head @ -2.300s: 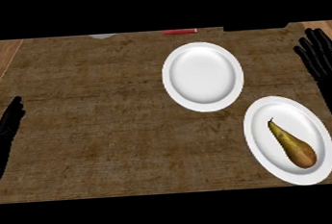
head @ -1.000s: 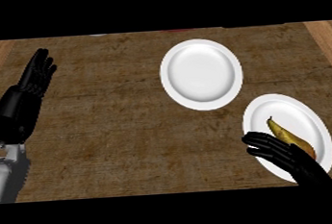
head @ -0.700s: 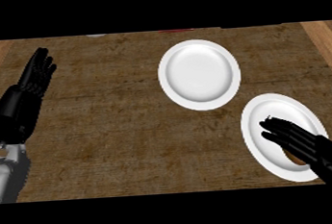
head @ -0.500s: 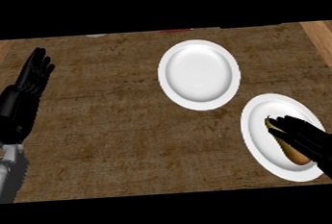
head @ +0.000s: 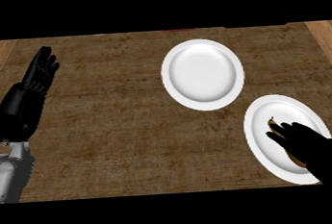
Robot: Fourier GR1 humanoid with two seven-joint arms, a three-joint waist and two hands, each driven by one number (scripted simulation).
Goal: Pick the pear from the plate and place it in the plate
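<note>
Counter surface: brown, mottled top fills most of the frame; lighter wooden edge strips show along the far left and at the upper right.

Open room: a broad bare stretch of counter runs through the centre and lower left, between the left arm and the two plates. A narrow band of counter separates the plates from each other; they do not touch.

Upper plate: white, round, upper centre-right of the frame, nothing on it, whole rim visible.

Lower plate: white, lower right of the frame. Its right and lower rim are partly covered by the right hand and forearm, and its bottom edge sits at the frame's lower limit.

Pear: lies on the lower plate. Only its stem end and a thin brown sliver along the hand's edge can be seen; the body is hidden under the hand.

Right hand: enters from the lower right corner, laid over the pear, fingers held out nearly straight over it. Whether the fruit is lifted off the plate cannot be told.

Left hand: at the left edge, upper left of the frame, fingers straight and spread upward, holding nothing, well apart from both plates. Its grey forearm is cut off at the lower left corner
</note>
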